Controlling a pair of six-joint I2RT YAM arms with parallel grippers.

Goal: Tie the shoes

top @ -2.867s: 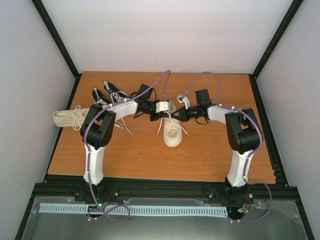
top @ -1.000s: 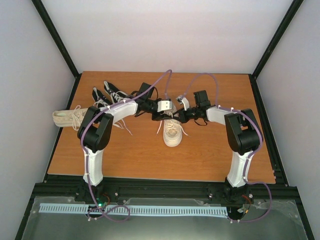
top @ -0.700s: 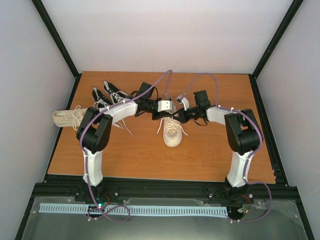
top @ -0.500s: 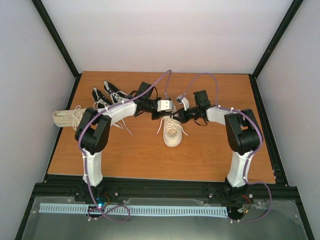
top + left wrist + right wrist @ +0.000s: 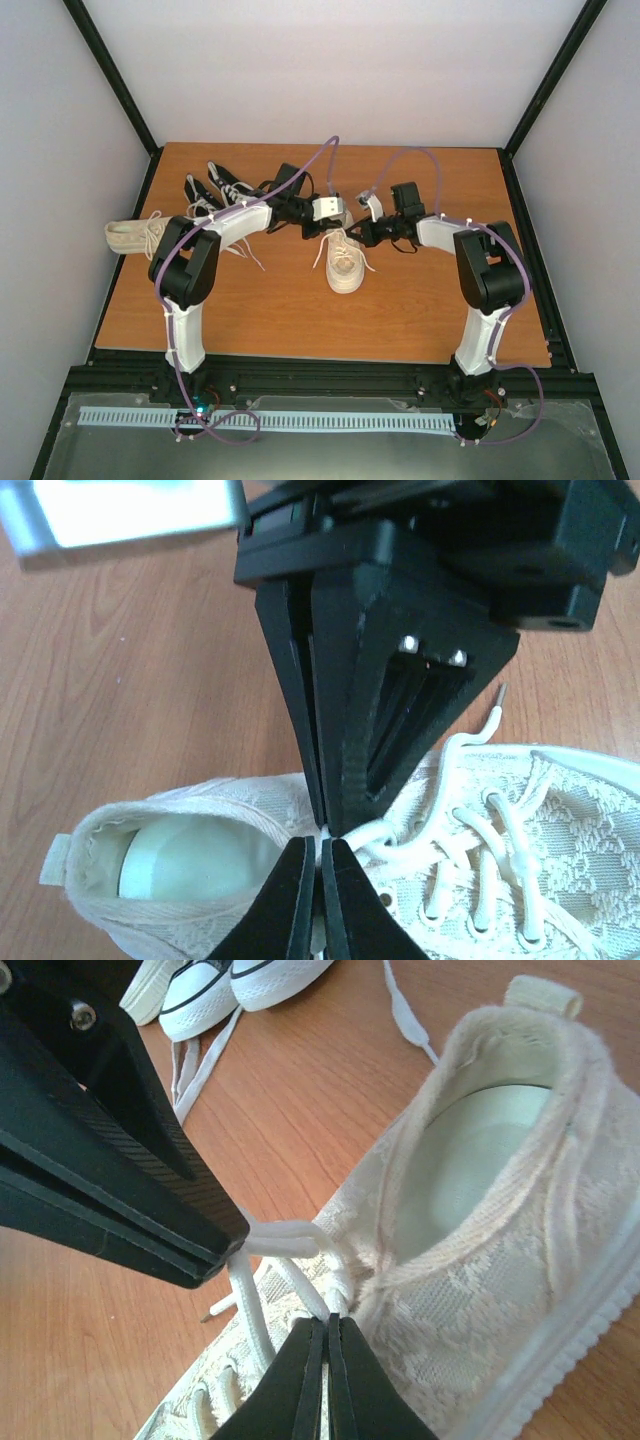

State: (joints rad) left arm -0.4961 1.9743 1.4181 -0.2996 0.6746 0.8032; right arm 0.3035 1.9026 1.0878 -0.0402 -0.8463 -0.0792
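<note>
White-black arms (image 5: 240, 218), seemingly purple cables (image 5: 331, 143)

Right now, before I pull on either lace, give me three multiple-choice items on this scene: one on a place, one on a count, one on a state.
1. Where do the two black shoes lie?
A. far left part of the table
B. near right corner
C. between the arm bases

2. How many cream shoes are on the table?
A. one
B. two
C. three

3. How does the left gripper stand?
A. wide open above the shoes
B. shut on a lace of the middle cream shoe
C. shut on a black sole

Key:
1 A: the top view shows them at the far left, behind the left arm.
2 B: one lies in the middle, another at the left edge.
3 B: its wrist view shows the fingertips pinched on a pale lace at the shoe's opening.
</note>
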